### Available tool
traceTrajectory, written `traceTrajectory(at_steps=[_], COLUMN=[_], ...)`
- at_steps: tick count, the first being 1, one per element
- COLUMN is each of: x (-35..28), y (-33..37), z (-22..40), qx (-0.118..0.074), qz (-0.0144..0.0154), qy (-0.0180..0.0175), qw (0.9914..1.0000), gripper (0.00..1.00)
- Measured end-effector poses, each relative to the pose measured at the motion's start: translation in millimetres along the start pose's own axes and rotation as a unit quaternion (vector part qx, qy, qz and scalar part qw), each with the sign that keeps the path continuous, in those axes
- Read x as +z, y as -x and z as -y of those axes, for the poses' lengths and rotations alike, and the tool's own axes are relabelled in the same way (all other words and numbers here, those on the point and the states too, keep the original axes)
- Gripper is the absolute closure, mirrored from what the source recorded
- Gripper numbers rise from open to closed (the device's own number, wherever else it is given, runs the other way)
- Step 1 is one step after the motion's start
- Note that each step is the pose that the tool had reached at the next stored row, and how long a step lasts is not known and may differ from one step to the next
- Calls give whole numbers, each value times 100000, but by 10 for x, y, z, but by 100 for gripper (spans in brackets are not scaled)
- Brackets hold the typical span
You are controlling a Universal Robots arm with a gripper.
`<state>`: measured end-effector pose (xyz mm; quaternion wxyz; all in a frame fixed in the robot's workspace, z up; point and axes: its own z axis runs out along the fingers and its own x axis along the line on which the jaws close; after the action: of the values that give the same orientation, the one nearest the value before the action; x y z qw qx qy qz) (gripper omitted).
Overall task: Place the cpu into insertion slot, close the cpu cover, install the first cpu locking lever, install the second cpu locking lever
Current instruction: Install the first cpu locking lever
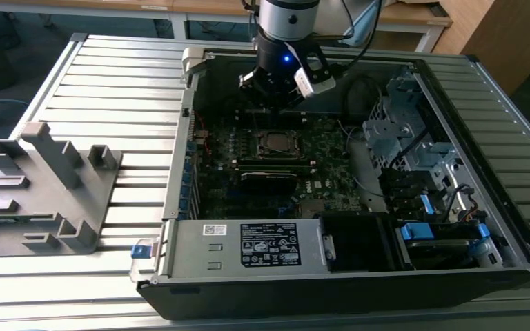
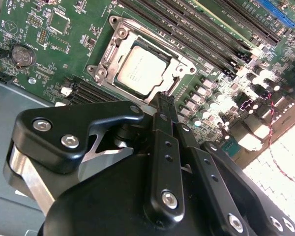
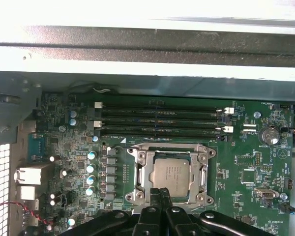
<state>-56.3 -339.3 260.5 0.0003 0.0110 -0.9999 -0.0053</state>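
The black two-fingered gripper [image 2: 164, 104], its fingers pressed together on nothing, hangs just beside the pale silver-grey square cpu [image 2: 140, 69], which is framed by the thin silver metal cpu cover [image 2: 106, 56].

The insertion slot [image 1: 277, 143] sits on the motherboard [image 1: 325, 183] inside the open computer case [image 1: 339, 300], with the cpu [image 3: 171, 173] lying in it and the cpu cover [image 3: 137, 172] lying flat over it, framing the chip. In the first wrist view the gripper [image 3: 161, 192] stands with its tips just beside one edge of the slot, and the memory slots [image 3: 157, 120] run alongside the slot's opposite edge. In the exterior view the power supply box [image 1: 246, 245] lies in front of the slot, the drive cage [image 1: 403, 134] to the exterior view's right of it, and a fixture [image 1: 44, 183] rests on the table [image 1: 108, 76] well to the exterior view's left of it, outside the case.
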Motion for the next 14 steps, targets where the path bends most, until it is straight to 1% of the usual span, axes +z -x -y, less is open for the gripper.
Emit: traceTrajectory(at_steps=[3, 8, 14], x=[-1, 0, -6], y=[-12, -71, -75], z=[0, -2, -1], qx=[0, -1, -2], qz=[-7, 2, -8], qy=[-11, 2, -13], qw=[100000, 100000, 100000], gripper=[89, 89, 89])
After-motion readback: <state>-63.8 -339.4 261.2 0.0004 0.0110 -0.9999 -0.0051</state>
